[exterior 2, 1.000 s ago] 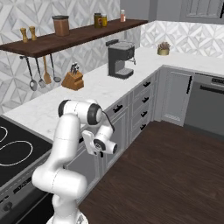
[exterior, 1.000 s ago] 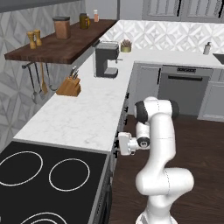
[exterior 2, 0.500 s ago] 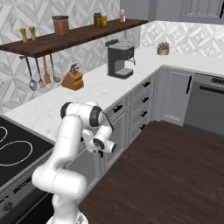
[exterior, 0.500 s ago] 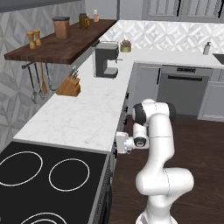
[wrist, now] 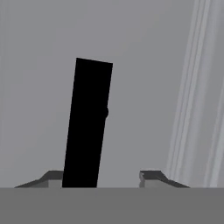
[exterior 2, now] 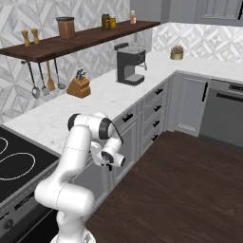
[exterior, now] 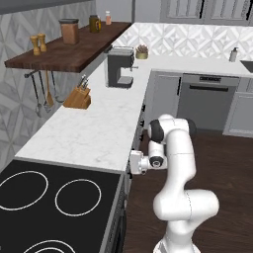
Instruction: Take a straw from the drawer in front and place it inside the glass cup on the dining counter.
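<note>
Reaching stage: we see the gripper (wrist: 97, 177) facing the drawer (wrist: 131, 65), which we judge not yet opened; the fetching of the straw and the trip to the cup and dining counter all remain.
Left base view: the arm (exterior: 175, 163) folds down beside the counter (exterior: 94, 133), its hand close against the cabinet face below the counter edge; dark floor (exterior: 227, 163) lies open to its right.
Right base view: the hand sits near the cabinet front by the stove (exterior 2: 12, 161); stacked drawers (exterior 2: 154, 111) run toward the corner, with free floor behind the arm.
Hand view: the fingertips stand apart, holding nothing; the dark handle (wrist: 87, 122) rises between them, nearer one tip, on the flat grey front.
Straw: presumably inside the closed drawer.
</note>
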You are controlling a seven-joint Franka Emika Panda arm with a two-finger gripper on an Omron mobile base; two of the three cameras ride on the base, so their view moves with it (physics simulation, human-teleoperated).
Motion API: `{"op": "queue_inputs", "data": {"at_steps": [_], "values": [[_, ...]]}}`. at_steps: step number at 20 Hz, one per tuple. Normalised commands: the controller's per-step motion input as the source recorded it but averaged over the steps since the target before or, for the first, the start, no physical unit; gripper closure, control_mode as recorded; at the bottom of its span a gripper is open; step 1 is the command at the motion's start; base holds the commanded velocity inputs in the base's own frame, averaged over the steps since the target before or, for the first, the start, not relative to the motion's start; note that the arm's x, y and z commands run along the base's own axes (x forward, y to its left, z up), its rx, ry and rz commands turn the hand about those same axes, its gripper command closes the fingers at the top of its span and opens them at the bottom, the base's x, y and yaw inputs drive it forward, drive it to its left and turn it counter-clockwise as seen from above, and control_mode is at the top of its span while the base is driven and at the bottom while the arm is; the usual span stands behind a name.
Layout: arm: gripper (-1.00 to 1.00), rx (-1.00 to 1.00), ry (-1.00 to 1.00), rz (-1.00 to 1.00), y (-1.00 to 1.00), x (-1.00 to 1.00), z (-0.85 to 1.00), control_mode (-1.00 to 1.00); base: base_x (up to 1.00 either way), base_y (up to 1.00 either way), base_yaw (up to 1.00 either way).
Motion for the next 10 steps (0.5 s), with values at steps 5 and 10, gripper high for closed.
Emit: {"op": "queue_inputs", "data": {"at_steps": [5,10], "values": [[1.0,0.0,-0.09,0.0,-0.43,-0.31,0.0,-1.0,0.0,0.0,0.0],[1.0,0.0,-0.06,0.0,-0.94,-0.51,0.0,-1.0,0.0,0.0,0.0]]}}
